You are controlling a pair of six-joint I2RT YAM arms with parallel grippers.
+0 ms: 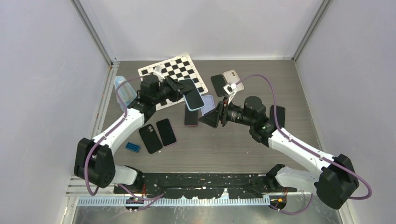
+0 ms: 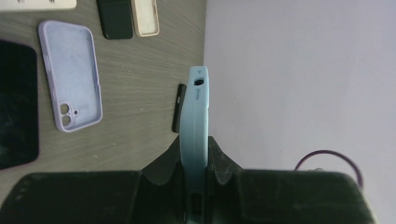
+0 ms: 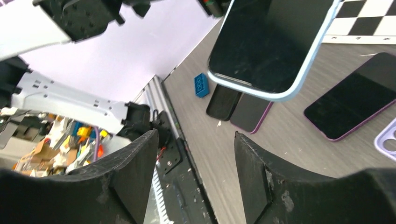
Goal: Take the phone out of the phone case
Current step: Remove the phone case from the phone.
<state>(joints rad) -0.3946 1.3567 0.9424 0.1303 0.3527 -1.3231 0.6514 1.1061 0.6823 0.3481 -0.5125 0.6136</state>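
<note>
The left jaws gripped the blue-cased phone clear of the counter, presumably so the right jaws, wide and empty, could pry it.

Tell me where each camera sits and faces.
Top external: above and behind the arms, looking down on the table; both arms show.
Left wrist: on the left arm, looking along the left fingers, shut on the blue-cased phone, toward a wall.
Right wrist: on the right arm, looking past the open right fingers toward the table's near-left edge.
Shared: all three show that phone; top and right wrist share the blue brick.
</note>
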